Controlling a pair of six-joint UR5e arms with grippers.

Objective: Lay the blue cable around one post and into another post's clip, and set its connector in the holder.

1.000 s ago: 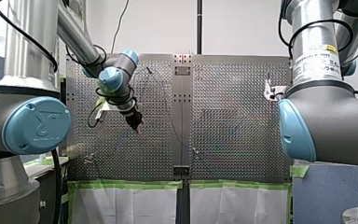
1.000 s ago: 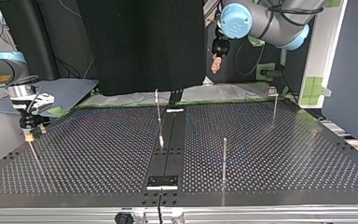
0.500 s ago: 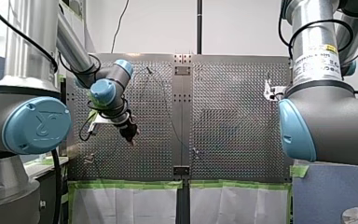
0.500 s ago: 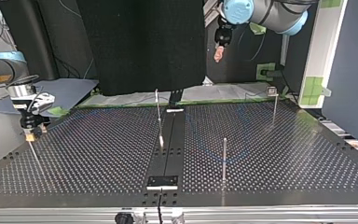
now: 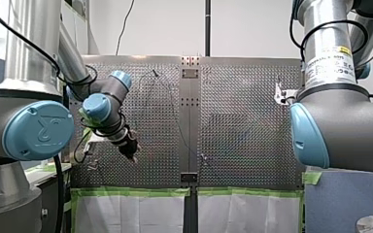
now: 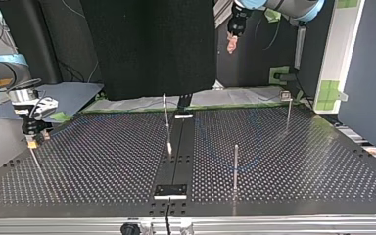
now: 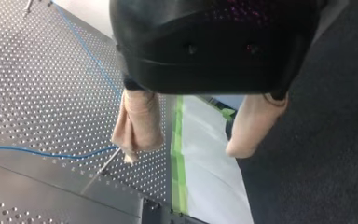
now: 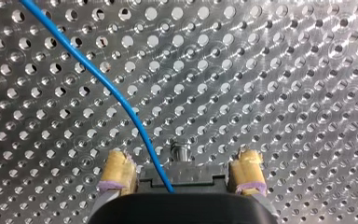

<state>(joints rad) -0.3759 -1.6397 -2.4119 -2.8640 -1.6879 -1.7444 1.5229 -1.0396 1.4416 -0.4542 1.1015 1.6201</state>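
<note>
Blue cable [image 8: 121, 100] enters connector [image 8: 184, 179] at my right gripper [image 8: 182, 161], clamping cannot be told; my left gripper [image 7: 184, 153] jaws apart, empty. Unheld slack may slip off post [image 6: 235, 166].

My perforated metal table [image 6: 93, 161] carries a dark strip [image 6: 178, 152] down its middle from the near edge to the far edge, thin upright posts [image 6: 235, 166] on both halves, the blue cable [image 8: 89, 69] lying slack over the holes, and green tape [image 5: 136, 192] along one edge.
</note>
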